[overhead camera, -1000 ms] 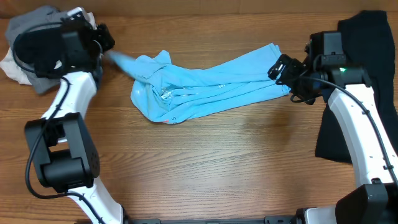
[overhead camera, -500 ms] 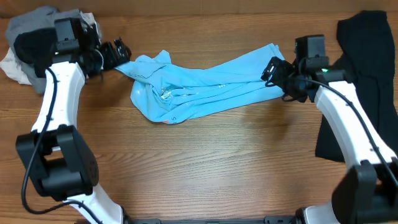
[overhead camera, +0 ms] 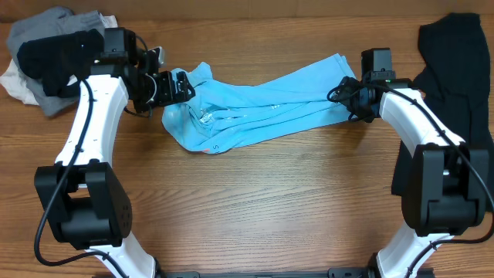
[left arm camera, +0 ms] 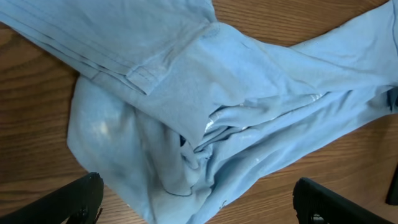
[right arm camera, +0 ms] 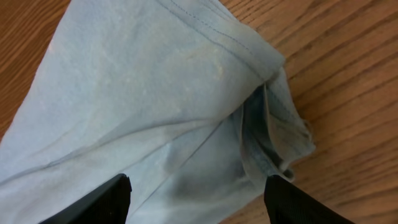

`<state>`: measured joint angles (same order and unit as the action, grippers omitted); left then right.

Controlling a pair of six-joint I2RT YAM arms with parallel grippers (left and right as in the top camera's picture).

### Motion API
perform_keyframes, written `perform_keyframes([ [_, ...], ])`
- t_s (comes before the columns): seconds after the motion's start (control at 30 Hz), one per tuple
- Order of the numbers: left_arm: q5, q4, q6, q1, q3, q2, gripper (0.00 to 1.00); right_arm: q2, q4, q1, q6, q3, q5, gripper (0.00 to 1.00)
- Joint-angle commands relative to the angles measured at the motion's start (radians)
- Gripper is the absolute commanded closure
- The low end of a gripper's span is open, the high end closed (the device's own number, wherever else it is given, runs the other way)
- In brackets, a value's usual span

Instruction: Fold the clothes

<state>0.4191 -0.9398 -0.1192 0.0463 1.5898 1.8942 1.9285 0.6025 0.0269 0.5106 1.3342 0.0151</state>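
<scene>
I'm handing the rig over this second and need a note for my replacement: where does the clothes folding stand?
Left end effector: open, over the left end of the blue T-shirt, holding nothing.
Right end effector: open, fingers astride the shirt's right end, not clamped.
The shirt lies crumpled across the table; black garment at the right edge; grey and black heap at the far left corner.
Done: nothing folded.
Left: grasp the shirt, spread it flat, fold it, then the rest.
</scene>
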Motion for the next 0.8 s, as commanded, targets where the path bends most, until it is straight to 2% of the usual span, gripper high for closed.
perform_keyframes([
  [0.0, 0.015, -0.002, 0.030, -0.009, -0.004, -0.023, 0.00, 0.030, -0.020, -0.002, -0.026, -0.002, -0.022, 0.27],
  [0.33, 0.015, -0.006, 0.031, -0.016, -0.004, -0.023, 0.00, 0.100, -0.116, -0.002, -0.101, -0.002, -0.071, 0.30],
  [0.57, -0.014, -0.006, 0.031, -0.016, -0.004, -0.023, 0.00, 0.148, -0.115, -0.002, -0.100, -0.002, -0.083, 0.37],
  [0.67, -0.035, -0.006, 0.031, -0.016, -0.004, -0.023, 0.00, 0.148, -0.117, -0.002, -0.100, -0.002, -0.082, 0.47],
  [0.77, -0.035, -0.006, 0.031, -0.016, -0.004, -0.023, 0.00, 0.148, -0.115, -0.002, -0.100, 0.001, -0.086, 0.63],
])
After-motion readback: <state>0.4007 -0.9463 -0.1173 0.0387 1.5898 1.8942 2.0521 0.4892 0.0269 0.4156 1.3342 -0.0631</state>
